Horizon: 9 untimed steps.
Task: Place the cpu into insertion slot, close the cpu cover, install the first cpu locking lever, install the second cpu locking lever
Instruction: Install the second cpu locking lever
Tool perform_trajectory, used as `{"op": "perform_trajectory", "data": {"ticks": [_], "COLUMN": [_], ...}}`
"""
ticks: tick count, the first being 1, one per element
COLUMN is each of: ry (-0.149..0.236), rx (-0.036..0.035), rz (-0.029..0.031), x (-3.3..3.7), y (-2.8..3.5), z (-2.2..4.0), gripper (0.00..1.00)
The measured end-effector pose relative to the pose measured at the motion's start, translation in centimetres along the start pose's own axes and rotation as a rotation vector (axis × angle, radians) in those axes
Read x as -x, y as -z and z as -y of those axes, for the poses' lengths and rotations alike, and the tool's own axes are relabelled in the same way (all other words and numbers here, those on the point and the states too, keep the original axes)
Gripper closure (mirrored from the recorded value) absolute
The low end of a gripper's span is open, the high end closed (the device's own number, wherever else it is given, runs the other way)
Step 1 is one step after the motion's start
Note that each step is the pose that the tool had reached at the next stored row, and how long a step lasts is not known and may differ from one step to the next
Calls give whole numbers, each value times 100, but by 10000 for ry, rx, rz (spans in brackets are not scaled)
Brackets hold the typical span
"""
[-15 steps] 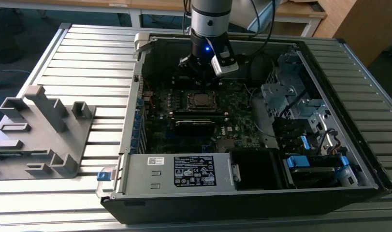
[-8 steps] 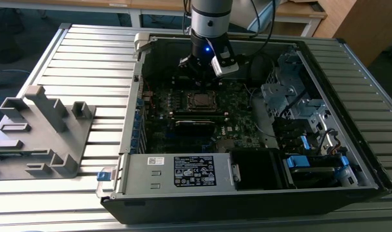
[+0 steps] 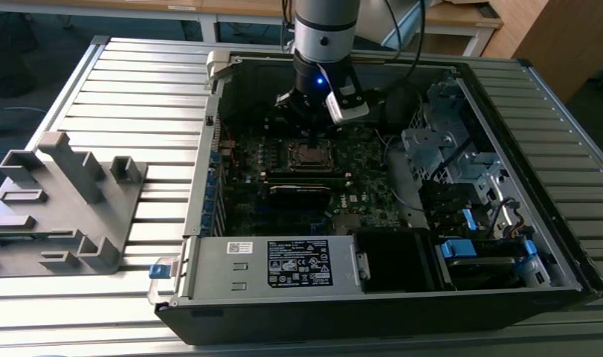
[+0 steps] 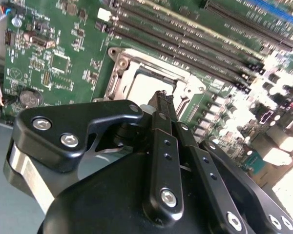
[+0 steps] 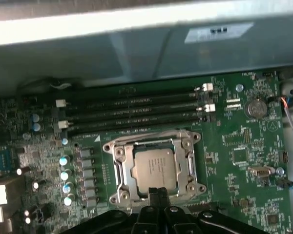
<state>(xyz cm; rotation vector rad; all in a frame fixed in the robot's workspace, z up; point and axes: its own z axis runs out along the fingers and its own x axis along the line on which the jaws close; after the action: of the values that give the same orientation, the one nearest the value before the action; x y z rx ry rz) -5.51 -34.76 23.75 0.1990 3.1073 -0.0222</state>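
Note:
The cpu (image 5: 156,168), a flat square chip with a dull silvery top, lies in the insertion slot (image 3: 292,158) on the green motherboard. Around it the cpu cover (image 5: 121,170), a silvery frame with a square window, lies flat, and the chip shows through the window. A thin metal lever rod (image 5: 151,140) runs along one edge of the cover; I cannot tell whether it is latched. My gripper (image 5: 156,195) is shut, its black fingertips (image 4: 162,96) pressed together with nothing seen between them. It hangs just above the socket's edge, and in the exterior view the gripper (image 3: 309,141) sits over the slot.
Long black memory slots (image 5: 132,114) run beside the socket. A coin cell (image 5: 256,107) sits further along the board. The open case holds a grey white-labelled box (image 3: 281,264) at the front and drive bays (image 3: 460,171) at the exterior view's right. A grey fixture (image 3: 63,201) stands outside at the left.

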Motion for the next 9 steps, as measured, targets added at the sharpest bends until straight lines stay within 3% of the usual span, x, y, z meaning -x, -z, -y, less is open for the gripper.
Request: {"op": "perform_trajectory", "data": {"ticks": [9], "ry": [-1], "rx": [7], "rz": [-1], "x": [17], "y": [-2], "z": [135], "gripper": [90]}}
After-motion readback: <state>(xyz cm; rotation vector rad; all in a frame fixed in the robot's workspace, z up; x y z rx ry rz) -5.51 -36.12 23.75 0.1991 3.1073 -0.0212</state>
